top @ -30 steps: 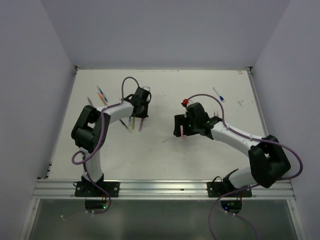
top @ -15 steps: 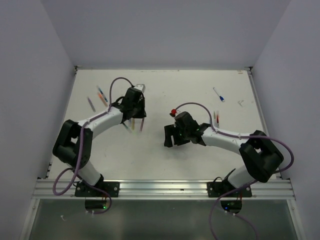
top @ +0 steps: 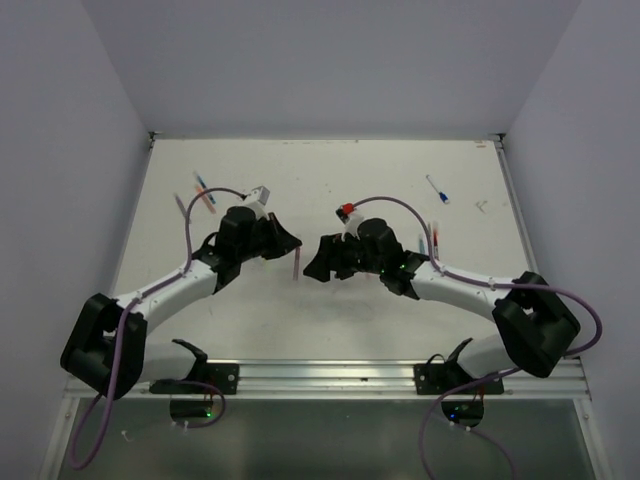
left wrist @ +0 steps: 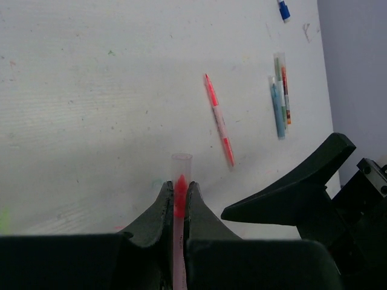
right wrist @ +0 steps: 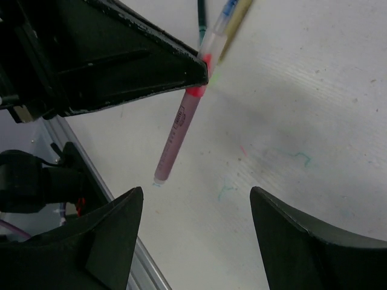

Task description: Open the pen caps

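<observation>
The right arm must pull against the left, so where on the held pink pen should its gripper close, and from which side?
Probably on the pale free stretch of the pink pen that sticks out past the left gripper, about midway. Bring the right gripper in from its own side, open jaws straddling the pen crosswise: that stretch is a bare length.

My left fingers (left wrist: pixel 159 212) hide the lower body of the pink pen (left wrist: pixel 180 192), which the bottom edge also cuts; through my right wrist camera the loose pens (right wrist: pixel 236 13) beyond it are blurred and cropped by the top edge; from above, the far-left pens (top: pixel 203 190) are too small to tell capped from bare
</observation>
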### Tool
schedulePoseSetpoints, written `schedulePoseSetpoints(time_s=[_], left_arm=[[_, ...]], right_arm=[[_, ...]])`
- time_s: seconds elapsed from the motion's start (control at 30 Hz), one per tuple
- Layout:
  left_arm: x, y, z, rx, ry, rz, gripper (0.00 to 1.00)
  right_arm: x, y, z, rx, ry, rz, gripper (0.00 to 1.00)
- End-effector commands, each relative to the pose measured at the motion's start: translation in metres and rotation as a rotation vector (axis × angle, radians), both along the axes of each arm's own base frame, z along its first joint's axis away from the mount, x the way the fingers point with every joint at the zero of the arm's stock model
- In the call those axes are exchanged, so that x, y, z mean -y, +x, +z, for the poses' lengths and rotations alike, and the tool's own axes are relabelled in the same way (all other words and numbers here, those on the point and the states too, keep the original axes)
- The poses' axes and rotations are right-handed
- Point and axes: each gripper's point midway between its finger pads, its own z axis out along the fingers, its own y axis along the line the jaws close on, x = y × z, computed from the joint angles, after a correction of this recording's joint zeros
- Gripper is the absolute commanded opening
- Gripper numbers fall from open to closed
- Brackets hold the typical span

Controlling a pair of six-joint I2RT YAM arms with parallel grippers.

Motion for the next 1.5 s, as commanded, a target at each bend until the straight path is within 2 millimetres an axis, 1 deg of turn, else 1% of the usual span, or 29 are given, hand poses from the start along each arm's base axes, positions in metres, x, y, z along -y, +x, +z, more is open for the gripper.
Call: schedulePoseSetpoints(time_s=[0.0, 0.03, 0.17, 0.2, 0.27, 0.3, 0.33, 0.4, 0.5, 0.53, 0.57, 0.73, 0.77, 0.83, 0.87, 0.9, 0.97, 1.0, 1.03, 1.07, 1.1, 1.13, 1.17, 1.3, 1.33, 1.37, 1.4, 1.43, 1.47], left_arm=[[0.006, 0.003, 0.036, 0.09, -0.162, 0.051, 0.0], [0.004, 0.002, 0.04, 0.097, -0.177, 0.061, 0.0], [0.005, -0.004, 0.039, 0.073, -0.225, 0.086, 0.0], [0.007, -0.004, 0.036, 0.055, -0.223, 0.084, 0.0], [0.01, -0.006, 0.033, 0.034, -0.228, 0.082, 0.0], [0.011, -0.006, 0.032, 0.028, -0.227, 0.085, 0.0], [0.011, -0.006, 0.031, 0.026, -0.227, 0.091, 0.0], [0.014, -0.009, 0.03, 0.018, -0.229, 0.094, 0.0], [0.017, -0.012, 0.029, 0.009, -0.233, 0.085, 0.0], [0.017, -0.012, 0.029, 0.011, -0.23, 0.083, 0.0], [0.016, -0.013, 0.026, 0.005, -0.22, 0.082, 0.0], [0.013, -0.013, 0.023, 0.008, -0.197, 0.091, 0.0], [0.012, -0.012, 0.021, 0.004, -0.19, 0.097, 0.0], [0.008, -0.009, 0.019, -0.001, -0.181, 0.132, 0.0], [0.007, -0.007, 0.018, -0.008, -0.177, 0.147, 0.0], [0.004, -0.003, 0.018, -0.016, -0.165, 0.173, 0.0], [0.002, 0.001, 0.016, -0.046, -0.153, 0.21, 0.0], [-0.002, 0.006, 0.014, -0.067, -0.129, 0.249, 0.0], [-0.003, 0.008, 0.013, -0.082, -0.132, 0.274, 0.0], [-0.004, 0.007, 0.011, -0.099, -0.125, 0.283, 0.0], [-0.008, 0.015, 0.013, -0.088, -0.109, 0.322, 0.0], [-0.01, 0.019, 0.016, -0.092, -0.099, 0.341, 0.0], [-0.015, 0.017, 0.007, -0.126, -0.056, 0.358, 0.0], [-0.017, 0.029, 0.027, -0.082, -0.079, 0.381, 0.0], [-0.02, 0.033, 0.03, -0.072, -0.086, 0.39, 0.0], [-0.02, 0.034, 0.036, -0.059, -0.1, 0.389, 0.0], [-0.017, 0.036, 0.046, -0.023, -0.138, 0.366, 0.0], [-0.018, 0.031, 0.039, -0.013, -0.146, 0.351, 0.0], [-0.013, 0.032, 0.061, 0.058, -0.216, 0.322, 0.0]], right_arm=[[-0.017, 0.006, 0.039, 0.056, 0.159, 0.002, 0.75], [-0.019, 0.007, 0.038, 0.051, 0.159, 0.006, 0.75], [-0.03, 0.008, 0.036, 0.022, 0.198, 0.021, 0.71], [-0.033, 0.01, 0.038, 0.028, 0.218, 0.026, 0.7], [-0.04, 0.007, 0.031, -0.011, 0.236, 0.047, 0.69], [-0.043, 0.008, 0.034, -0.006, 0.257, 0.052, 0.68], [-0.046, 0.008, 0.028, -0.03, 0.264, 0.055, 0.66], [-0.05, 0.008, 0.029, -0.029, 0.283, 0.063, 0.62], [-0.053, 0.007, 0.021, -0.048, 0.274, 0.063, 0.3], [-0.052, 0.007, 0.018, -0.049, 0.263, 0.061, 0.04], [-0.049, 0.008, 0.014, -0.053, 0.246, 0.052, 0.0], [-0.04, 0.006, 0.004, -0.035, 0.174, 0.042, 0.0], [-0.035, 0.003, -0.004, -0.054, 0.126, 0.033, 0.0], [-0.028, 0.007, -0.013, -0.007, 0.029, 0.011, 0.0], [-0.036, 0.003, -0.008, 0.029, -0.012, 0.021, 0.0], [-0.026, -0.004, -0.02, 0.017, -0.116, 0.008, 0.0], [-0.027, -0.001, -0.017, 0.126, -0.23, -0.043, 0.0], [-0.015, -0.004, -0.027, 0.134, -0.334, -0.073, 0.0], [-0.002, 0.006, -0.033, 0.197, -0.446, -0.149, 0.0], [-0.007, 0.004, -0.024, 0.245, -0.488, -0.17, 0.0], [0.007, 0.001, -0.032, 0.25, -0.587, -0.186, 0.0], [0.013, 0.006, -0.033, 0.286, -0.647, -0.233, 0.0], [0.022, 0.004, -0.037, 0.286, -0.694, -0.239, 0.0], [0.036, 0.0, -0.04, 0.302, -0.727, -0.243, 0.0], [0.043, -0.005, -0.05, 0.289, -0.74, -0.212, 0.0], [0.019, -0.014, -0.036, 0.269, -0.58, -0.125, 0.0], [0.01, -0.02, -0.032, 0.258, -0.499, -0.068, 0.0], [0.016, -0.023, -0.037, 0.224, -0.444, -0.052, 0.0], [-0.002, -0.034, -0.017, 0.198, -0.294, 0.023, 0.0]])
